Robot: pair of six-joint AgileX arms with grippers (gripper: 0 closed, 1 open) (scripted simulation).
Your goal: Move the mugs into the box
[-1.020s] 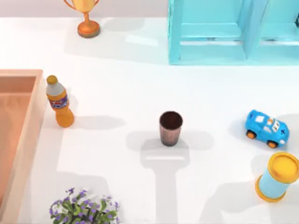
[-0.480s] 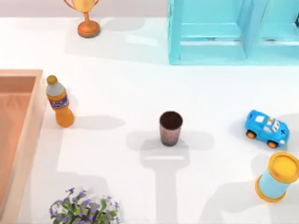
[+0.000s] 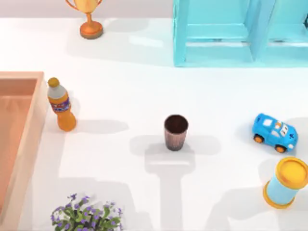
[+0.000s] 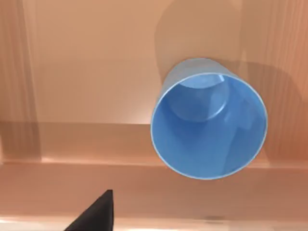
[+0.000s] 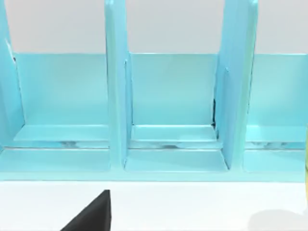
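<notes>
Blue mug (image 4: 209,120) tipped over on the box (image 3: 19,139) floor near one wall, under the left hand; hand state: cannot tell. Brown ribbed mug (image 3: 175,132) upright mid-surface, well apart from the box. Probably light, rigid; ribs good for grip, best pinched across the rim. Right hand facing the shelf unit (image 5: 168,110); state unclear.

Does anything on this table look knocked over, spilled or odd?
One thing stands out. The brown mug, bottle and lidded blue cylinder stand upright, but the blue mug lies tipped over inside the box.
</notes>
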